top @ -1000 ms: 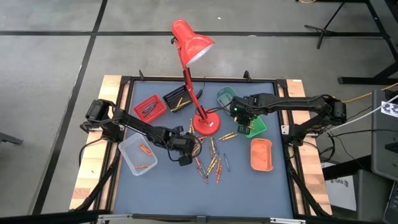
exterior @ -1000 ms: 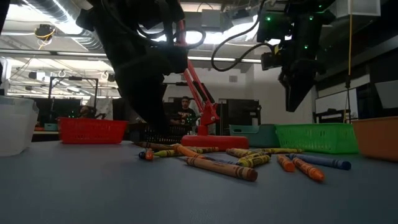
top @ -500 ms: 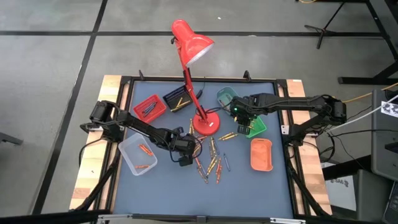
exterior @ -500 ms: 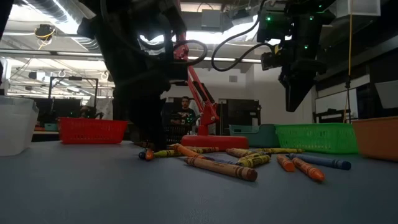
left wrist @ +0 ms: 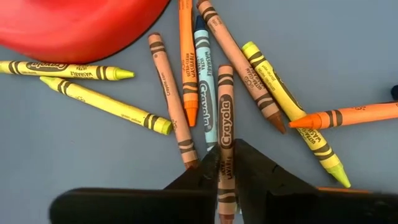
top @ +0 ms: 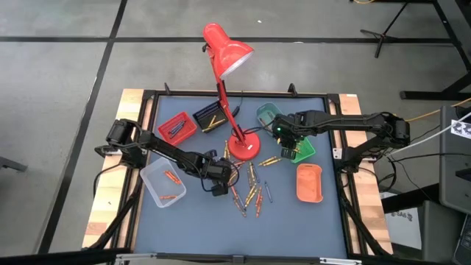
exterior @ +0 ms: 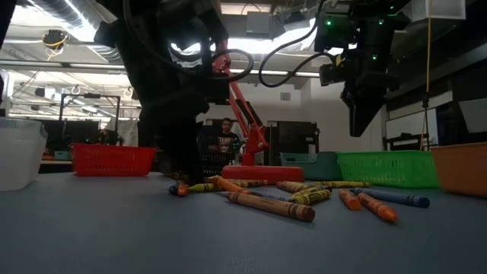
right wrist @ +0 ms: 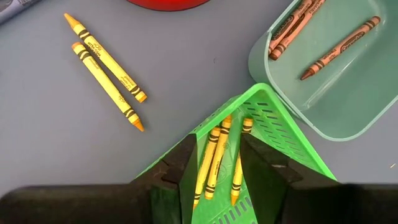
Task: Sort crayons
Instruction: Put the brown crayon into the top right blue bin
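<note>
Several crayons (top: 250,193) lie loose on the blue-grey table in front of the red lamp base (top: 243,147). My left gripper (top: 223,177) is down among them, shut on a brown crayon (left wrist: 225,118) that lies flat between a light-blue and a tan one. My right gripper (top: 288,141) hovers open and empty above the green basket (right wrist: 273,124), which holds three yellow crayons (right wrist: 214,158). Two more yellow crayons (right wrist: 106,59) lie on the table beside that basket. My left gripper pinches the brown crayon nearer its pointed end (left wrist: 224,167) between its two fingers, one on each long side. The fingers come from above and point down. The crayon lies flat on the table, its tip away from the lamp base.
A red basket (top: 176,126) and a black basket (top: 210,118) stand at the far left, a clear tray (top: 162,182) at the left, a teal tray (top: 266,112) with brown crayons behind the green basket, and an orange tray (top: 309,182) at the right. The lamp's arm rises over the table's middle.
My left arm has shifted a little over the crayon pile, standing more upright, and has then kept still. The crayons and my right gripper have not moved.
</note>
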You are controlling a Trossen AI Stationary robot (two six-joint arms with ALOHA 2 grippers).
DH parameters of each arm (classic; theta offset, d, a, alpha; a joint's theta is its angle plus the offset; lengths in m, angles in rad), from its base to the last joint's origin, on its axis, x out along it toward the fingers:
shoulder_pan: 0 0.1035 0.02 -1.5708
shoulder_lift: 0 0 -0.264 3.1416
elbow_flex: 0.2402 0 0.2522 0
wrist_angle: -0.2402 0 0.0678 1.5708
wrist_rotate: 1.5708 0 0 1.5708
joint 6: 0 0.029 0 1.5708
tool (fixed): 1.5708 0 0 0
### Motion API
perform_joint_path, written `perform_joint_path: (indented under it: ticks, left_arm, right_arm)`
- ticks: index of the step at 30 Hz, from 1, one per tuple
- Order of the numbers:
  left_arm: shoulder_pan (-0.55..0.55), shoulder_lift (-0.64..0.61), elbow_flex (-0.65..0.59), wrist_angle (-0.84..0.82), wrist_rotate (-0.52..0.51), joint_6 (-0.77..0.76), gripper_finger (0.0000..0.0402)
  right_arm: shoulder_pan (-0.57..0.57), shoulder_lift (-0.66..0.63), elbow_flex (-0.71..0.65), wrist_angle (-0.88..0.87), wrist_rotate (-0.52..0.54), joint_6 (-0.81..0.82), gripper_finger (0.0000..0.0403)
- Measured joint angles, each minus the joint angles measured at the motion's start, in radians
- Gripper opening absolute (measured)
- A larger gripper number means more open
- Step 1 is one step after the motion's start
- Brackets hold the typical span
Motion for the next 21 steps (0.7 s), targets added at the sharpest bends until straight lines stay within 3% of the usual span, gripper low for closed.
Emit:
perform_joint_path:
  ticks: [14,21]
  left_arm:
    - [0.0,-0.006,0.0,0.001,0.0,0.0,0.0005]
    - [0.0,-0.034,0.0,0.07,0.0,0.0,0.0005]
  right_arm:
    - [0.0,-0.01,-0.001,-0.007,0.0,0.0,0.012]
    - [0.0,-0.129,-0.001,0.019,-0.009,0.0,0.012]
